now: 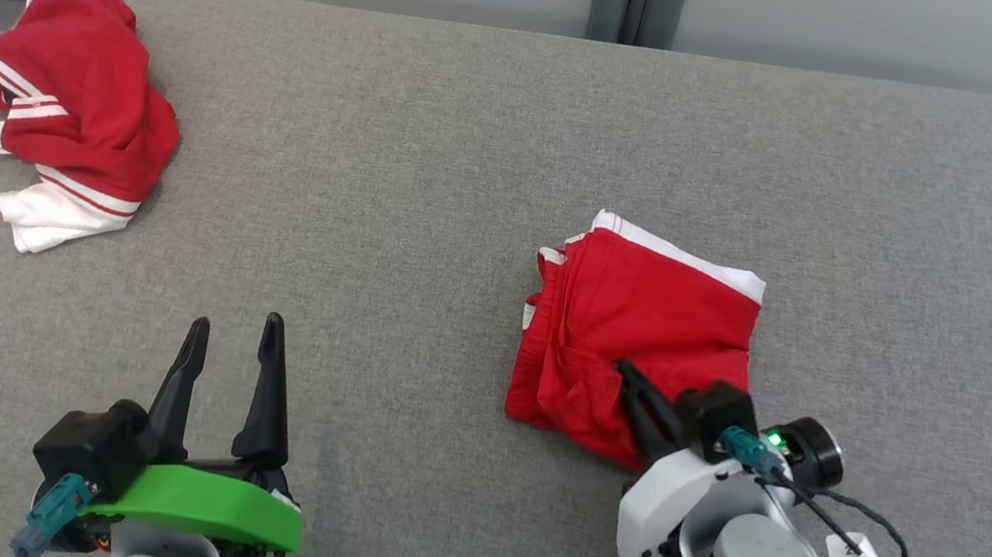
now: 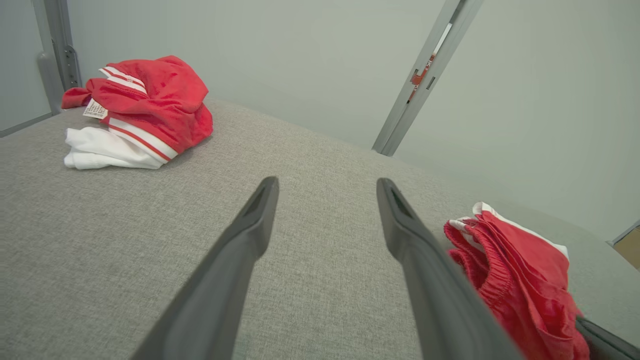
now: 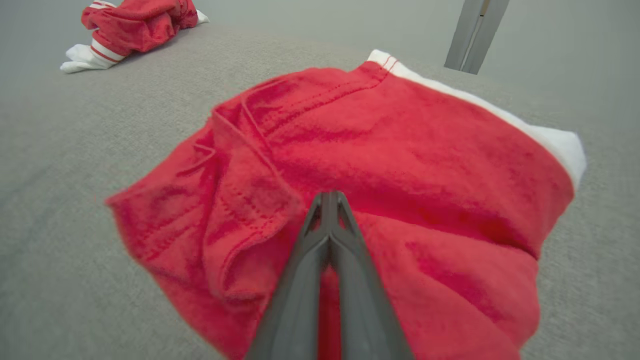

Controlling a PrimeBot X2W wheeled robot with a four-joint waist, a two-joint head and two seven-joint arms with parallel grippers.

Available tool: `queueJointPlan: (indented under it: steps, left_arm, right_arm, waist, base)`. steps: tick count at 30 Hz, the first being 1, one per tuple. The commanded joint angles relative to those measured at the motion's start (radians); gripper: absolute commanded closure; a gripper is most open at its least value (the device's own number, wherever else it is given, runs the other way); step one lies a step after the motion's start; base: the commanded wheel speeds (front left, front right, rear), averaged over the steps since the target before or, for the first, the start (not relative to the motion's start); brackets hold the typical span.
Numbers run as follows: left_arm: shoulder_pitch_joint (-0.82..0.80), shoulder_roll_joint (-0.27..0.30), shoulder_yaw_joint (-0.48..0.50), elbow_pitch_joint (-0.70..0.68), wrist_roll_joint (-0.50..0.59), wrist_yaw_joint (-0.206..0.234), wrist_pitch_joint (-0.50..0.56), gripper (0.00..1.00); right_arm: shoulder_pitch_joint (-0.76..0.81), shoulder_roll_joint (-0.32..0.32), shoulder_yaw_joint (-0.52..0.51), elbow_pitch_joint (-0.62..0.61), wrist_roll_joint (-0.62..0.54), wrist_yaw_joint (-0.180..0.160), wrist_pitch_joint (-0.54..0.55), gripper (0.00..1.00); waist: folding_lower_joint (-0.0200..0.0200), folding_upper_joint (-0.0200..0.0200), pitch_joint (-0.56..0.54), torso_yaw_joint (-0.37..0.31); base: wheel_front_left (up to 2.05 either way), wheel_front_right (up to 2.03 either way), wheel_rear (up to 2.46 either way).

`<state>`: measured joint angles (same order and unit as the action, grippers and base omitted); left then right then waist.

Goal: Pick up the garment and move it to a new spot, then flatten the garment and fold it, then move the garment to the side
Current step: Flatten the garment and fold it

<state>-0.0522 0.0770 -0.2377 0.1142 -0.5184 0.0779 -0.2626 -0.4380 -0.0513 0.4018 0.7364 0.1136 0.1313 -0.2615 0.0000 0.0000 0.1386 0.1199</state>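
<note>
At the near corner of the folded red shorts [image 1: 636, 329], the right pincer [image 1: 623, 368] lies squeezed shut; the left pincer [image 1: 236, 323] sits far off, wide open and empty.

Left tool [image 1: 237, 323] rests low at the left, jaws spread wide and pointing forward; right tool [image 1: 622, 366] angles inward, jaws pressed together

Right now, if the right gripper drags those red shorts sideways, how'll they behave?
Probably floppy: the shorts show soft creases, so folded layers may slide apart. Likely light, yet the woven grey surface may snag and bunch them.
</note>
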Motion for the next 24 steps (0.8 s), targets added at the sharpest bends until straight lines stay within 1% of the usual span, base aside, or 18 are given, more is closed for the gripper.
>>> queueJointPlan:
  steps: [1, 9, 16, 19, 23, 24]
  left_arm:
    - [-0.015, 0.001, 0.003, 0.002, 0.001, -0.005, -0.003, 0.0]
    - [-0.019, -0.003, 0.011, -0.001, 0.004, -0.003, -0.003, 0.0]
    - [-0.028, -0.007, 0.014, 0.002, 0.007, -0.006, -0.003, 0.0]
    - [-0.027, -0.008, 0.02, 0.005, 0.008, -0.005, -0.003, 0.0]
    - [-0.022, -0.009, 0.032, 0.006, 0.009, -0.004, -0.003, 0.0]
    - [-0.02, -0.009, 0.037, 0.005, 0.011, -0.004, -0.003, 0.0]
  right_arm:
    - [-0.007, 0.0, 0.04, 0.007, 0.022, -0.001, -0.003, 1.0]
    - [-0.021, 0.0, 0.251, -0.015, 0.147, -0.001, -0.003, 1.0]
    - [-0.051, 0.0, 0.376, 0.023, 0.21, -0.001, 0.016, 1.0]
    - [-0.063, 0.0, 0.386, 0.027, 0.224, -0.001, 0.007, 1.0]
    - [-0.066, 0.0, 0.347, -0.002, 0.217, -0.001, -0.004, 1.0]
    - [-0.061, 0.0, 0.327, -0.02, 0.21, -0.001, -0.005, 0.92]
  waist:
    - [0.0, 0.0, 0.004, 0.005]
    - [0.0, 0.0, 0.012, -0.006]
    - [0.0, 0.0, 0.019, -0.014]
    - [0.0, 0.0, 0.019, -0.017]
    - [0.0, 0.0, 0.011, -0.024]
    - [0.0, 0.0, 0.007, -0.027]
  base:
    - [0.0, 0.0, 0.0]
    - [0.0, 0.0, 0.0]
    - [0.0, 0.0, 0.0]
    - [0.0, 0.0, 0.0]
    - [0.0, 0.0, 0.0]
    - [0.0, 0.0, 0.0]
